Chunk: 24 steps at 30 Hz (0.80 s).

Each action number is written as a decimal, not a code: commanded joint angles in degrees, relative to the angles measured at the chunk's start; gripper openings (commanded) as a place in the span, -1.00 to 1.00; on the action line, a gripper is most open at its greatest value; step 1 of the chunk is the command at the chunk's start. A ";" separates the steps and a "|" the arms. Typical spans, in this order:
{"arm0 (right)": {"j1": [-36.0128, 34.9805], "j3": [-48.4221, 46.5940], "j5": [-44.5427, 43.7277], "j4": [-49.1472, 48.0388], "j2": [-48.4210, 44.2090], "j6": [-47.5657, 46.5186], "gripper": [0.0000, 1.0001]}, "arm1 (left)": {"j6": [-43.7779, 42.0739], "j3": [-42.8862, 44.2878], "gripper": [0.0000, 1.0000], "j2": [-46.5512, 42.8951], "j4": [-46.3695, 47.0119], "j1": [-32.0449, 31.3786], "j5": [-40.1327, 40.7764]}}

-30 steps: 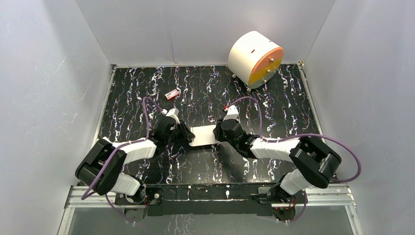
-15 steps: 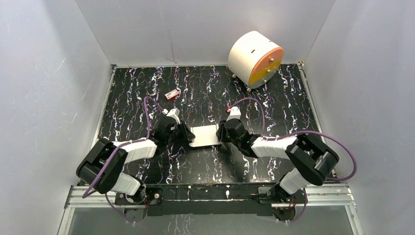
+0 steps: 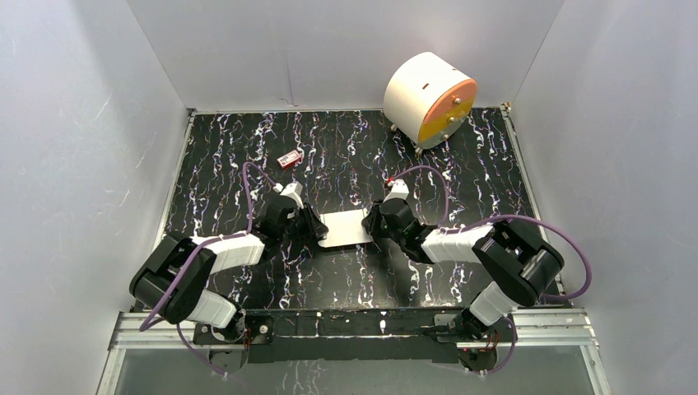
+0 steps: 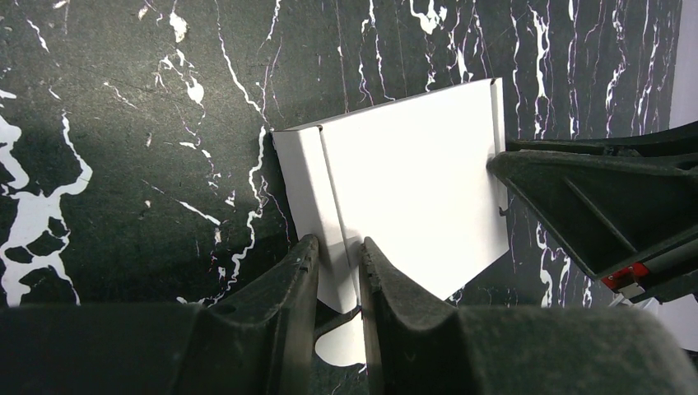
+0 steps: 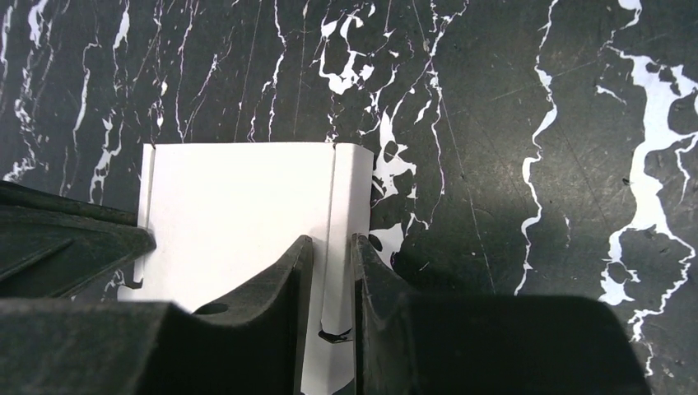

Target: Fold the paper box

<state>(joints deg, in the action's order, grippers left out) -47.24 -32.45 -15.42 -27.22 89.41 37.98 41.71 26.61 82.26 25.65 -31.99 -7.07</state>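
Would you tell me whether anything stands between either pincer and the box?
Nothing visible does. The left pincer is shut on one end flap of the box, and the right pincer is shut on the opposite flap.

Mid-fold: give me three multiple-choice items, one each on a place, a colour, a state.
1. Where is the flat white cardboard paper box? A between the left end effector and right end effector; B against the back wall; C off the table.
2. The big white cylinder has a flat face coloured: A blue; B orange; C green.
3. The left end effector is: A wide open; B closed on the box's folded edge; C out of view.
1A, one end effector at each end; 2B, orange shows plainly; 3B, it pinches the raised flap.
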 commanded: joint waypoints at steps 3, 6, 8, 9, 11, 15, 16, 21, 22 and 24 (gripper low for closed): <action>-2.11 4.09 10.19 8.01 4.69 5.01 -0.53 | -1.56 -1.79 -0.62 3.88 -5.15 -0.50 -3.19; -4.29 3.51 10.38 7.96 4.42 5.46 -0.55 | -1.55 -1.49 -0.64 3.86 -5.00 -1.53 -4.31; -5.55 3.89 8.31 7.84 2.48 6.32 -0.57 | -1.42 -1.53 -0.65 2.71 -5.20 -2.28 -4.00; -5.87 4.69 6.94 7.37 0.70 6.75 -0.58 | -1.37 -1.79 -0.65 1.76 -5.37 -2.44 -3.38; -5.92 6.38 4.74 6.28 -3.25 7.43 -0.58 | -1.08 -3.05 -0.59 -0.41 -5.29 -2.47 -1.37; -5.82 6.88 1.28 5.94 -7.94 5.42 -0.48 | -1.42 -3.35 -0.53 -2.70 -4.94 -2.30 1.91; -5.72 6.87 0.53 5.53 -8.60 4.92 -0.42 | -1.52 -3.02 -0.51 -2.60 -4.88 -2.29 2.00; -4.04 6.83 -1.95 4.51 -12.37 2.65 -0.25 | -1.14 -2.03 -0.39 -2.63 -4.39 -1.99 1.84; -3.67 6.68 -2.71 4.73 -13.27 2.06 -0.22 | -1.04 -1.94 -0.35 -3.08 -4.52 -1.88 1.95; -2.64 6.45 -3.84 5.44 -15.17 1.24 -0.19 | -1.02 -1.79 -0.26 -4.33 -5.00 -1.57 2.14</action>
<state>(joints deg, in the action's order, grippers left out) -51.44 -25.56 -17.23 -22.41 78.35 41.69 41.74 24.73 79.81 25.12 -33.50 -5.80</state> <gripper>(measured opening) 0.392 0.335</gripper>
